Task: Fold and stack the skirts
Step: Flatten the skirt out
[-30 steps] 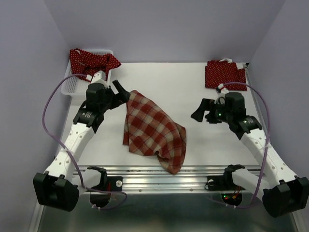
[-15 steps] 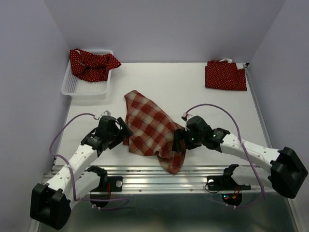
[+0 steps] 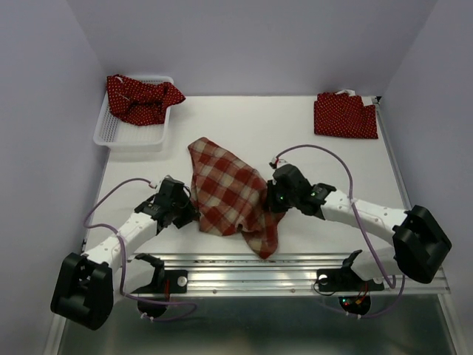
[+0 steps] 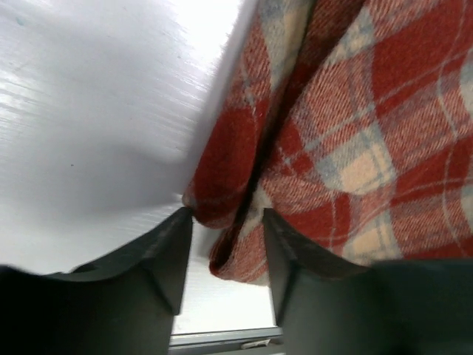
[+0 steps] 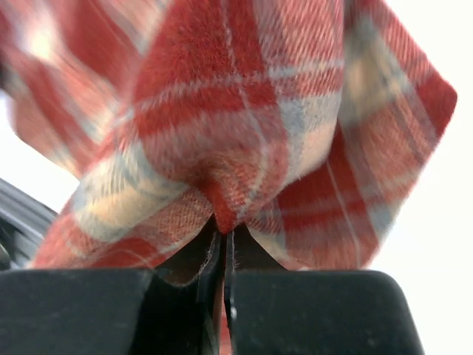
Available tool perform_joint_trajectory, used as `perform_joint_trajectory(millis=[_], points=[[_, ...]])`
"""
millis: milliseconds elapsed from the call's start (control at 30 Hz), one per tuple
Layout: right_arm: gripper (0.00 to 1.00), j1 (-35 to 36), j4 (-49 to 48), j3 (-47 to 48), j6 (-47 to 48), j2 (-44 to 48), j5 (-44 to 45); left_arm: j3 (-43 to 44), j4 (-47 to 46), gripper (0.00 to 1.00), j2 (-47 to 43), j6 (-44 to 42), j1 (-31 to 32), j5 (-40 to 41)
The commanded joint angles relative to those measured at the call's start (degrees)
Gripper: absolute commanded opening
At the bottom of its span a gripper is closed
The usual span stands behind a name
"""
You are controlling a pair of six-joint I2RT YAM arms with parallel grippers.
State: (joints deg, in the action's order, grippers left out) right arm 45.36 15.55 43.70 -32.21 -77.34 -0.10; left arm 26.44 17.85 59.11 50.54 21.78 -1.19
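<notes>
White table (image 3: 251, 118), both arms (image 3: 133, 229) stretched low: right fingers (image 5: 310, 310) clamp the plaid skirt (image 3: 229, 196), left fingers (image 4: 166, 251) apart around its edge.

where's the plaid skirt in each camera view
top external: the plaid skirt lies crumpled mid-table toward the near edge, between the two arms.
left wrist: it fills the right side and top of the picture, one edge fold sitting inside the open left tool.
right wrist: it fills most of the picture, a fold pinched in the right tool.
shared landmark: the white table shows beside the cloth in all three.
</notes>
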Motion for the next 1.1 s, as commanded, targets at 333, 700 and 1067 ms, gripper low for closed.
perform_joint_trajectory(millis=[333,700,1067], points=[[0.01,-16.53,0.18,10.88,3.89,1.94,-2.27,-1.57,-6.59,0.46,1.53,-1.06,0.98,-1.8],[0.42,-23.22,5.18,13.94,9.43,-7.12,-4.91,3.44,-8.97,0.52,9.18,-4.04,1.25,-1.45],[1.0,-8.24,13.19,15.18,13.84,9.93,-0.79,19.87,1.23,0.99,9.08,-8.53,-2.17,12.7]])
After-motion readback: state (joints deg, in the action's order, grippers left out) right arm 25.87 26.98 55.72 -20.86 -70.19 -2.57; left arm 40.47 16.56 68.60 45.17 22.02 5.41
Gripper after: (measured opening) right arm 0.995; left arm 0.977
